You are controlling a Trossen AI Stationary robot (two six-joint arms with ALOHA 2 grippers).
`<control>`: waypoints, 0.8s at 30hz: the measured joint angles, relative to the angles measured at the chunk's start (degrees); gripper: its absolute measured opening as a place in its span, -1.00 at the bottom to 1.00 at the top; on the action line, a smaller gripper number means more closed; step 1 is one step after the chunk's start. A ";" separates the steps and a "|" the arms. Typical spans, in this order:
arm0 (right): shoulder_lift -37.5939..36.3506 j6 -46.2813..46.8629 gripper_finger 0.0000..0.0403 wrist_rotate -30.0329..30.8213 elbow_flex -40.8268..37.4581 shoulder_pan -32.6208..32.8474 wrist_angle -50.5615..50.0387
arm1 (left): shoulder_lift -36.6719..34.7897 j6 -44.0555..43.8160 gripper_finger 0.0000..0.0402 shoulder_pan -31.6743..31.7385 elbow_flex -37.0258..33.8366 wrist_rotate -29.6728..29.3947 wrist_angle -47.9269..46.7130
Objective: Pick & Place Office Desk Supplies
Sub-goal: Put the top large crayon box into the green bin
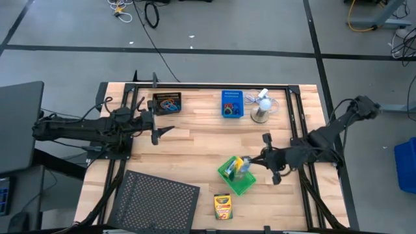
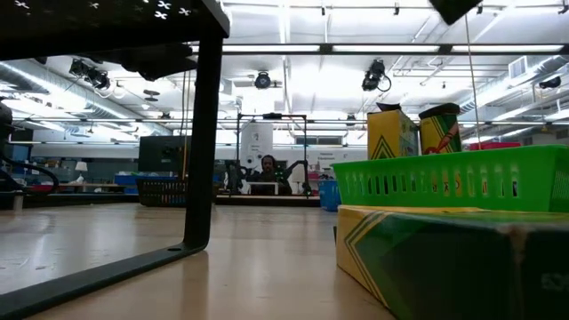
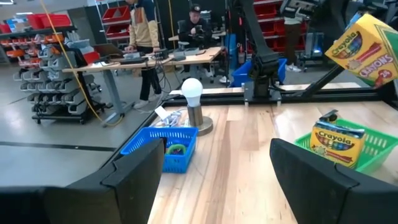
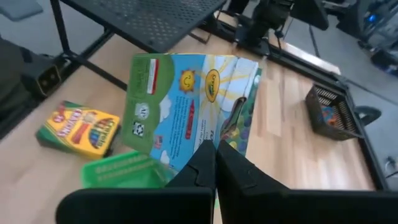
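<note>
Office supplies lay spread over the wooden worktop (image 1: 195, 146). At the left, the left gripper (image 1: 158, 132) hovered above bare wood with its fingers (image 3: 134, 180) apart and nothing between them. Just beyond it, near the back edge, sat the black bin (image 1: 167, 103) with coloured rubber-band loops (image 1: 168, 104) inside. Toward the front on the left side, the large black mesh tray (image 1: 156, 201) stood raised on legs. Farther right along the back edge was the blue bin (image 1: 231, 104), also holding loops, and just beside it the white-bulbed lamp on its round base. Nearer the front, right of centre, the green bin (image 1: 237, 177) held a yellow crayon box (image 3: 337, 143) standing upright. A second yellow crayon box (image 1: 223, 207) lay flat on the wood, in front of the green bin and near the front edge. Over the green bin, the right gripper (image 1: 265, 156) had its fingers (image 4: 208, 165) pressed together on the edge of a green-white box (image 4: 186, 112) with a blue, illustrated face, holding it above the bin. In the room beyond the worktop, a person (image 3: 194, 25) sat at a desk and another stood beside it.
</note>
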 joint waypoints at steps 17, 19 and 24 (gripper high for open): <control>13.62 14.24 -1.00 5.02 -0.15 6.19 -2.54 | 0.02 0.66 0.51 0.00 0.00 0.03 -0.02; 14.82 15.55 -1.00 5.13 0.00 6.60 -3.96 | 0.02 0.64 0.51 0.00 0.00 0.03 -0.23; 18.12 17.82 -1.00 6.60 2.88 7.82 -10.43 | 0.02 0.55 0.51 0.00 0.00 0.03 -1.20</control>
